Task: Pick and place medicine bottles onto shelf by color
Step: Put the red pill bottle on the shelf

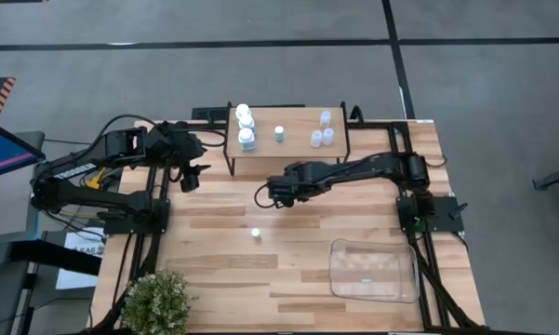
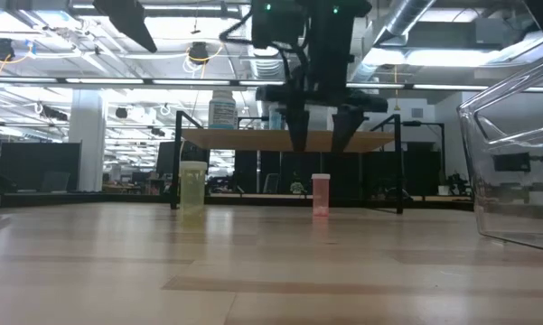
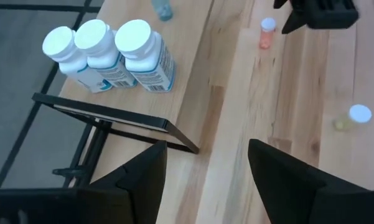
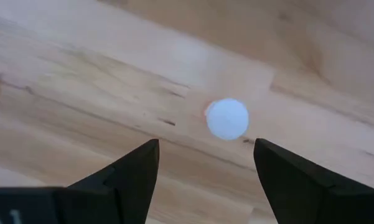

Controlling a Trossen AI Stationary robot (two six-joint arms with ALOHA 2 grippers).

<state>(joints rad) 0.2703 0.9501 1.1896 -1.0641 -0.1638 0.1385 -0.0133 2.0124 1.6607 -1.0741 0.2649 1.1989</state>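
1. From above, I've got my right tool [image 1: 281, 198] out over the bench [image 1: 223, 265] in front of the shelf [image 1: 293, 149], and my left tool [image 1: 193, 166] parked by the shelf's left end. Three white bottles [image 1: 245, 126], a green-capped bottle [image 1: 279, 133] and three clear-bluish bottles [image 1: 322, 131] sit on the board; a yellowish bottle [image 1: 256, 234] stands mid-bench, near the clear tray [image 1: 374, 272].
2. Low down, the right tool's fingers [image 2: 298, 126] hang spread above a red-orange bottle [image 2: 321, 195] without touching it.
3. Left wrist: fingers [image 3: 143, 177] wide apart, gripping nothing, white bottles just beyond.
4. Right wrist: I'm looking straight down on the bottle's white cap [image 4: 227, 118], beyond the open, empty fingers [image 4: 134, 171].
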